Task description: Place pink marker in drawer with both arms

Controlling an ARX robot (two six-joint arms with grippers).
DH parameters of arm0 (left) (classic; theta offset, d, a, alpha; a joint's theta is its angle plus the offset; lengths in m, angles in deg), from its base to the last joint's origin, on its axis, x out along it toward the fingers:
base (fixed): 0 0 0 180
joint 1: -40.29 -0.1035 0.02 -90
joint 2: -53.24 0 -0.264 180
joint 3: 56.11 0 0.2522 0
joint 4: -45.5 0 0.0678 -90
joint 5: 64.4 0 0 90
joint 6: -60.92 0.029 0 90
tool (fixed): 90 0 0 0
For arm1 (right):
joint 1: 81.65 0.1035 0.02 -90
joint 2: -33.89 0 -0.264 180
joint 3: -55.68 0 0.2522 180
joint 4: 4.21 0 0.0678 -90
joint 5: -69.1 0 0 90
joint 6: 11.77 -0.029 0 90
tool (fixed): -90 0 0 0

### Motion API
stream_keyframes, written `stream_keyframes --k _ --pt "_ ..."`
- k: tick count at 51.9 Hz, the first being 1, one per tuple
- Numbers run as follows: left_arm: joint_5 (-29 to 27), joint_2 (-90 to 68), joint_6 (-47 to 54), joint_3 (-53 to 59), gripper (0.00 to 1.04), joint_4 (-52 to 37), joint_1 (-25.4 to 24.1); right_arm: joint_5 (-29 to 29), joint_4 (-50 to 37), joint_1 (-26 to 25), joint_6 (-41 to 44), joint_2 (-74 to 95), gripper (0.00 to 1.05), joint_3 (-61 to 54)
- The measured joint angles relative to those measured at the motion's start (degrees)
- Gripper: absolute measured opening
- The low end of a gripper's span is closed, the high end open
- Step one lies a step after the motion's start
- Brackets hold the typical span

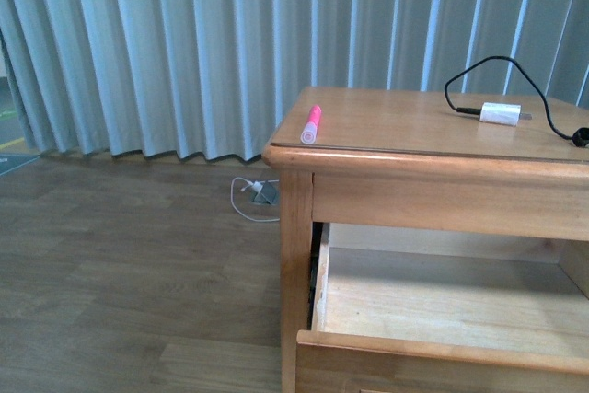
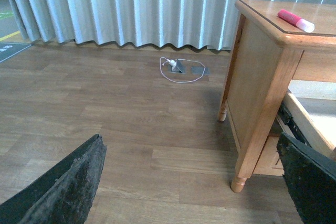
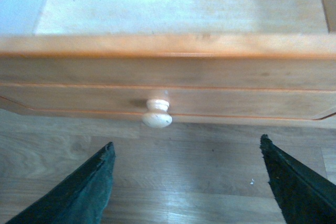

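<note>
Left end effector point(image 2: 189, 142) spread wide, pink marker point(image 2: 295, 20) well apart

**Pink pen on the table corner, drawer below pulled out**

A light-brown wooden side table point(image 1: 405, 122) stands on a brown plank floor point(image 1: 120, 273), in front of pale blue-grey pleated curtains point(image 1: 184, 43). A short, thick pink marker point(image 1: 312, 123) lies on the tabletop close to its near left corner, paler cap end toward the front edge. Well apart from it, toward the right, sits a white charger block point(image 1: 502, 114) with a looping black cable point(image 1: 579, 136). Beneath the top, the wide wooden drawer point(image 1: 414, 345) is pulled out, showing its pale interior. On the floor by the curtain hem lies a small grey adapter point(image 1: 266, 192) with a thin white cord.
</note>
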Motion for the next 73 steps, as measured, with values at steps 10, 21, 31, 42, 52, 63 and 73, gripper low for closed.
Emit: stream_keyframes --k 10,21,31,42,52,63,73 --pt "0.0 0.0 0.0 0.0 0.99 0.0 0.0 -5.9 17.4 -5.2 0.1 -21.3 0.96 4.1" --pt "0.0 0.0 0.0 0.0 0.99 0.0 0.0 -11.1 26.6 -8.4 0.4 -38.5 0.96 5.5" --pt "0.0 0.0 0.0 0.0 0.99 0.0 0.0 -10.5 26.5 -9.3 0.2 -39.8 0.96 4.9" --pt "0.0 0.0 0.0 0.0 0.99 0.0 0.0 -10.5 26.5 -9.4 0.2 -39.8 0.96 4.9" --pt "0.0 0.0 0.0 0.0 0.99 0.0 0.0 -10.5 26.5 -9.4 0.2 -39.8 0.96 4.9" --pt "0.0 0.0 0.0 0.0 0.99 0.0 0.0 -10.5 26.5 -9.4 0.2 -39.8 0.96 4.8" --pt "-12.0 -3.8 -3.8 -0.3 0.99 -1.3 4.9 -10.5 26.5 -9.4 0.2 -39.8 0.96 4.8"
